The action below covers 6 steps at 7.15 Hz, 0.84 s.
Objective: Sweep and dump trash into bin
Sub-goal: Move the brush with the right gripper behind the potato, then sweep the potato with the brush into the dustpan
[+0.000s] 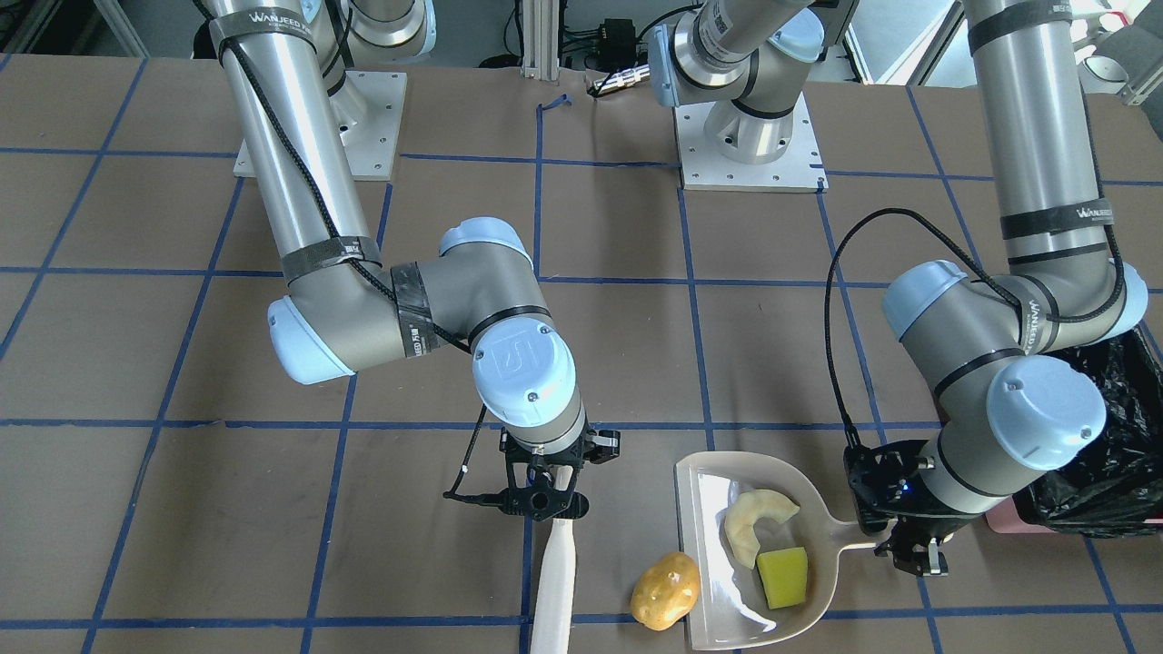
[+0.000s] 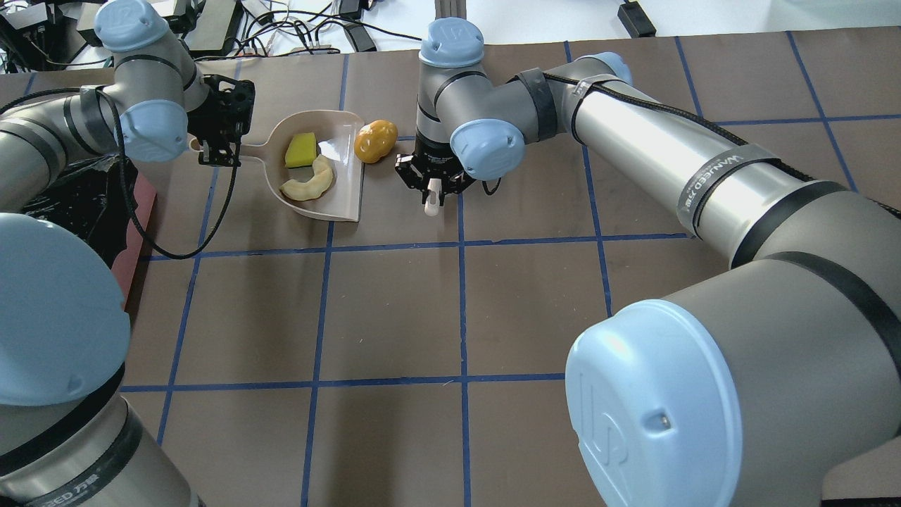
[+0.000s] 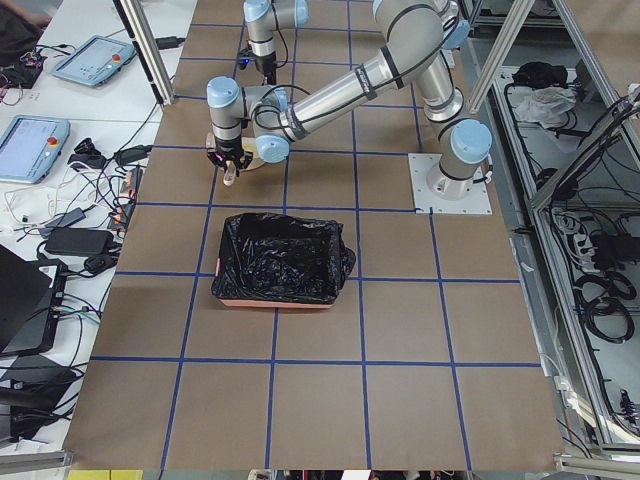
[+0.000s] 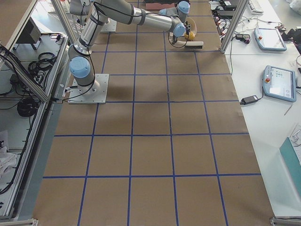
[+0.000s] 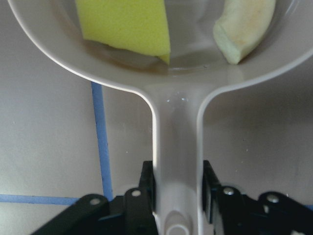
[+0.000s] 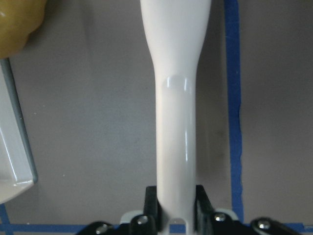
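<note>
The left gripper point(image 5: 177, 196) is clamped on the end of the dustpan's handle point(image 5: 177, 142), one black finger pressed to each side of it, and the beige dustpan point(image 1: 704, 509) lies flat on the brown table point(image 2: 394, 317) with its blue tape grid. Two of the three bits of trash are inside the pan: the pale crescent slice point(image 1: 754, 527) curls along the middle, and the yellow sponge point(image 1: 783, 577) sits just beside it, closer to the handle side. The potato point(image 1: 666, 591) is outside, on the table, right up against the pan's open lip. On the far side of the potato from the pan, the right gripper point(image 6: 176, 203) points straight down and is closed around the white handle of the brush point(image 1: 554, 581). Its fingers pinch the narrow end of the handle, and the handle runs away from the robot along a blue tape line. I can't make out the bristles properly from where the cameras stand. From the right wrist, the potato shows only as a golden corner near the pan's edge. The bin point(image 3: 265, 302), pink with a crinkly black bag point(image 3: 300, 265) spilling over its rim, stands on the robot's left, behind the left arm's elbow and apart from the pan.
</note>
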Each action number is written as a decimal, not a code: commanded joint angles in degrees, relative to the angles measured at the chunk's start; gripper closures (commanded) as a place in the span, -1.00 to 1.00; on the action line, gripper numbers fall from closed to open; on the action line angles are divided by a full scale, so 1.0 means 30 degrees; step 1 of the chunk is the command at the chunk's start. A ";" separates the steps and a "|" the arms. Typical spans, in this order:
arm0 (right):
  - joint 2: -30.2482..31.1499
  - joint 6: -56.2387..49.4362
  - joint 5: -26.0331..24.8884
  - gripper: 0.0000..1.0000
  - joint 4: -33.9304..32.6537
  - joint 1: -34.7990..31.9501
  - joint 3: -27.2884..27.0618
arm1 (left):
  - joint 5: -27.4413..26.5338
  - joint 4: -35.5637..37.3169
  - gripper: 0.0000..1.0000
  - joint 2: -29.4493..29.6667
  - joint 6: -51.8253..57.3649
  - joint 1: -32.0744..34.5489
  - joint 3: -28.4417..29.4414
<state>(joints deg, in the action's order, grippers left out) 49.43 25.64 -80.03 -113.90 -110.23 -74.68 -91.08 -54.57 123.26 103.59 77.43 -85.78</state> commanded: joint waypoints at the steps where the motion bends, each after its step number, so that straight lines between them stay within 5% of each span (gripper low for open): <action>1: -0.0391 0.0183 -0.0042 1.00 0.0172 -0.0837 0.0195 | -0.0020 0.0084 0.58 0.0017 0.0010 0.0000 0.0029; 6: -0.0420 0.0797 0.0542 1.00 0.1257 -0.1837 0.0311 | -0.0869 0.0114 0.59 0.0017 0.0039 0.0088 0.0029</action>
<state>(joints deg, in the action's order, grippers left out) 48.23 27.32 -78.94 -110.45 -115.14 -73.94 -93.40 -54.25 123.29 103.71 77.63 -85.70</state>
